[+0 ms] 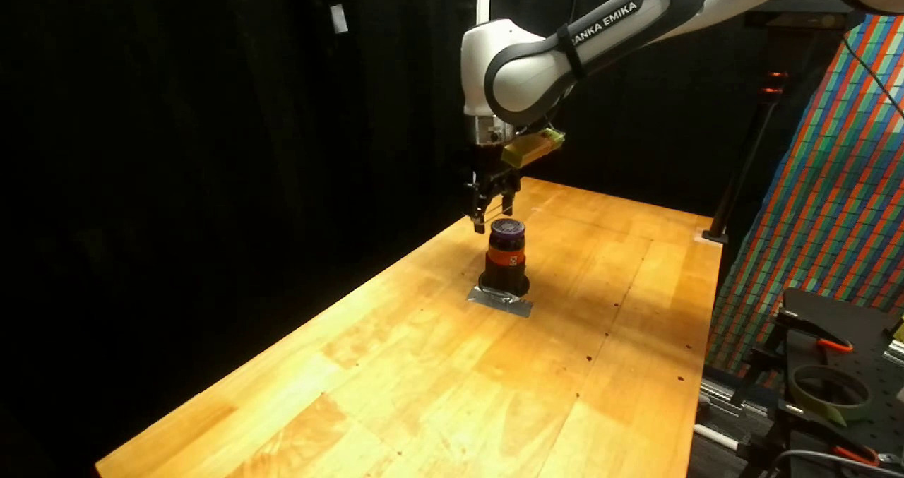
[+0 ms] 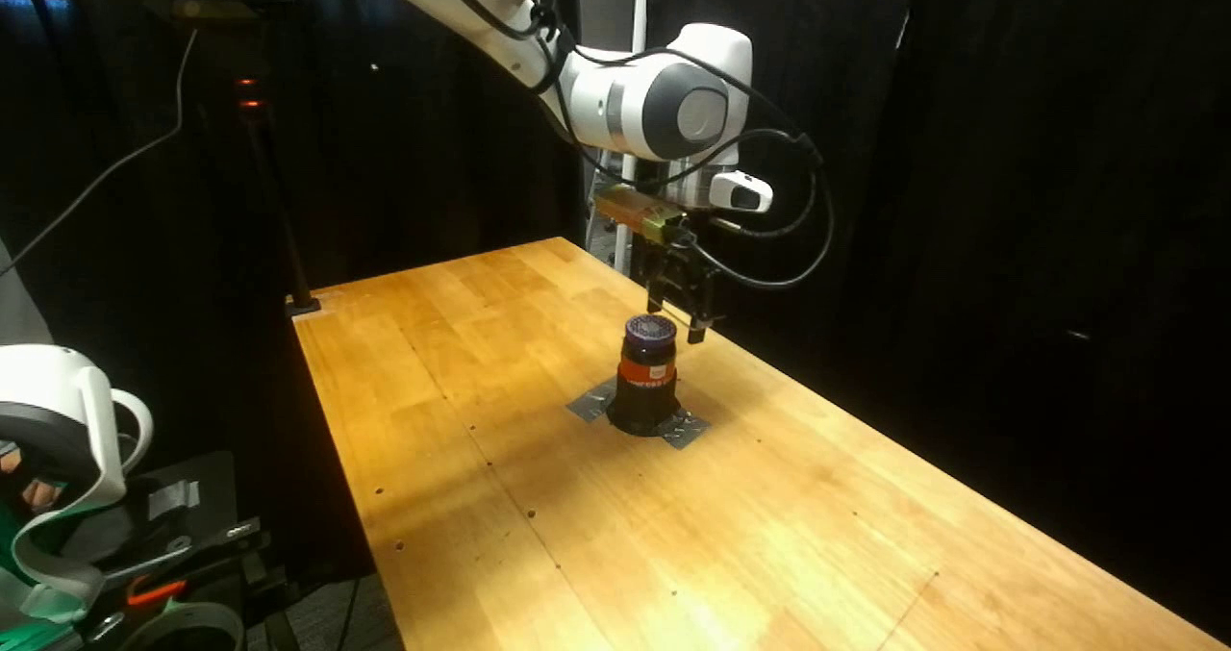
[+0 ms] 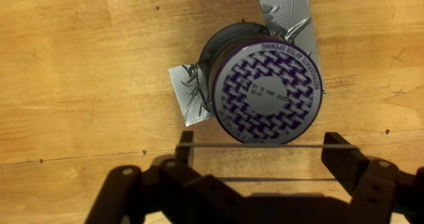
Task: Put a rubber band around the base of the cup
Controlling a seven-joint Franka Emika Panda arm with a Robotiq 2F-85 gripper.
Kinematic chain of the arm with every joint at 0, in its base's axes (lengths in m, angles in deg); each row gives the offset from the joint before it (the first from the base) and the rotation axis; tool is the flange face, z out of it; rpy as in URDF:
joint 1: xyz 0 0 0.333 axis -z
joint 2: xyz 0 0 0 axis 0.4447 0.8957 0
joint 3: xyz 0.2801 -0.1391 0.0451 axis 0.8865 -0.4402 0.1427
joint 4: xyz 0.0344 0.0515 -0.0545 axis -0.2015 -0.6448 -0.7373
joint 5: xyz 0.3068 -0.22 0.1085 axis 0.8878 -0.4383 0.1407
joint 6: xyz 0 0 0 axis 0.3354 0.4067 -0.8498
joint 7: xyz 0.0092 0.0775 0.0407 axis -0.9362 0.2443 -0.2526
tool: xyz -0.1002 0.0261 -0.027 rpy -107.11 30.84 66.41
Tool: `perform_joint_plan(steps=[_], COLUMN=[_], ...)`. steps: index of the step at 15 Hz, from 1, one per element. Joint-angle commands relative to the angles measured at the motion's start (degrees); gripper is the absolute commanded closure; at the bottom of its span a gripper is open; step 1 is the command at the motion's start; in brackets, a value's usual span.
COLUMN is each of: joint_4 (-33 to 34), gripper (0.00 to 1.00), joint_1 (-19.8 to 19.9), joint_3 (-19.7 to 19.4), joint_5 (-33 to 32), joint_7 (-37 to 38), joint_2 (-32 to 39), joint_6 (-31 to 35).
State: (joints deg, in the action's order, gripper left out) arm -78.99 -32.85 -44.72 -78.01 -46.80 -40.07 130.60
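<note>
The cup (image 1: pixel 507 257) is a squat dark jar with a purple lid and an orange-red band. It stands upright in a dark round base (image 2: pixel 642 413), and it shows in an exterior view (image 2: pixel 647 372) and from above in the wrist view (image 3: pixel 267 95). My gripper (image 1: pixel 494 220) is open, its fingertips a little above lid height and beside the cup in both exterior views (image 2: pixel 676 323). In the wrist view the gripper (image 3: pixel 260 148) has a rubber band (image 3: pixel 212 145) stretched around both fingers. The band's front strand crosses the lid's near edge in that view.
Silver tape (image 3: pixel 190 95) fixes the base to the wooden table (image 1: pixel 424 393). A dark pole (image 1: pixel 741 153) stands at a table corner. A cart (image 1: pixel 847 323) with a tape roll (image 1: pixel 830 386) is beside the table. A cable (image 2: pixel 832 209) loops out from the wrist.
</note>
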Motion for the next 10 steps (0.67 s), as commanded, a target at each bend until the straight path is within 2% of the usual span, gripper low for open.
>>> perform_joint_plan(steps=[1,10], joint_4=[1.8,0.2], gripper=[0.00,0.00], joint_1=[-0.5,1.3], joint_3=[-1.1,-0.3], joint_5=[1.6,6.3], joint_7=[-0.5,-2.8], joint_2=[1.7,1.0], joint_6=[0.0,-5.9])
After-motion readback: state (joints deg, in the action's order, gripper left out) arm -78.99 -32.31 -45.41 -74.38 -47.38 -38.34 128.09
